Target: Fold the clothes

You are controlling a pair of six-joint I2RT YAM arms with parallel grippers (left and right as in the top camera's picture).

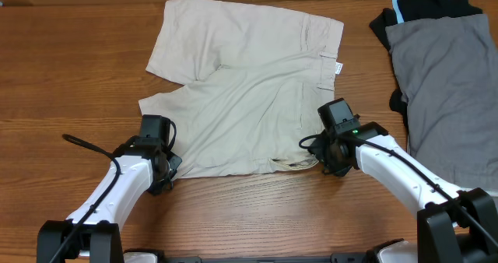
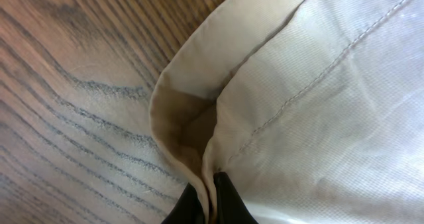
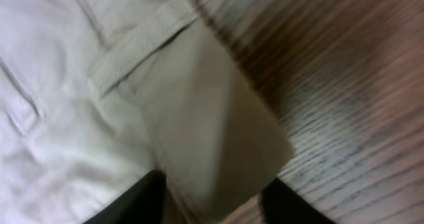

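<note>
The pair of light beige cotton shorts (image 1: 249,92) lies spread flat and unfolded on the wooden tabletop (image 1: 78,61), in the middle and towards the far side, with its waistband to the right and its legs to the left. No fold shows in it yet, so the whole task is judged still to be done; only the grasp for a first fold is in hand.

The left hand (image 1: 161,170) sits at the near left corner, on the near leg's hem. The left wrist view shows it closed narrow, pinching the hem edge. The right hand (image 1: 328,160) is at the near right corner. In its blurred wrist view the dark fingers (image 3: 132,207) stand either side of the waistband flap, closing but not yet clamping it.

The near edge runs between the two hands. Bare tabletop lies open to the left and along the near side. To the right, a grey garment (image 1: 451,84) resting on a black garment with light-blue trim (image 1: 428,6) lies near the waistband but apart from it, so there is less room for moving that way.
</note>
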